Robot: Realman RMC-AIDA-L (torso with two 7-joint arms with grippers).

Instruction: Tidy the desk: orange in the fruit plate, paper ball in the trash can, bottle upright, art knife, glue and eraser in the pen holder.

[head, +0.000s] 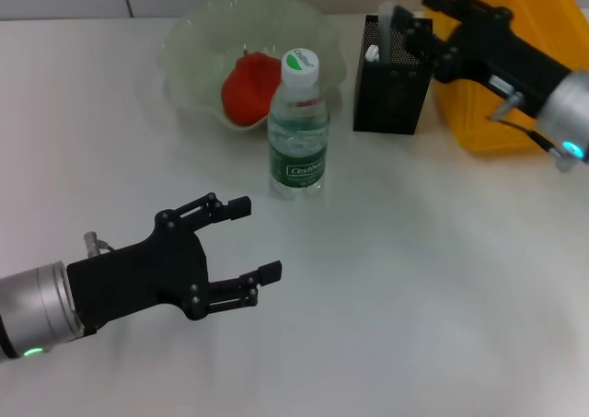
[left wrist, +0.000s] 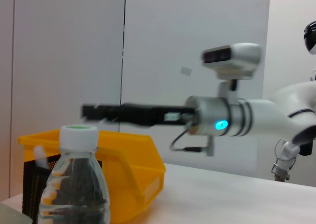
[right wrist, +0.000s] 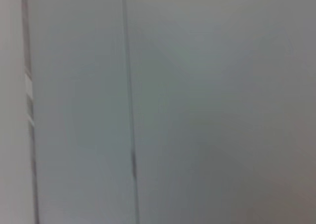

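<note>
The orange (head: 248, 87) lies in the pale green fruit plate (head: 195, 32) at the back. The bottle (head: 297, 136) stands upright in front of the plate; it also shows in the left wrist view (left wrist: 76, 184). The black mesh pen holder (head: 391, 90) stands to its right, with white things sticking up from it. The yellow trash can (head: 502, 113) is right of the holder. My right gripper (head: 407, 28) hovers over the pen holder's top. My left gripper (head: 256, 239) is open and empty above the table, in front of the bottle. The paper ball and the eraser are out of view.
The left wrist view shows the right arm's gripper (left wrist: 101, 112) stretched out above the trash can (left wrist: 131, 169) and the pen holder (left wrist: 32, 189). The right wrist view shows only a blurred wall. White table surface lies in front and to the right.
</note>
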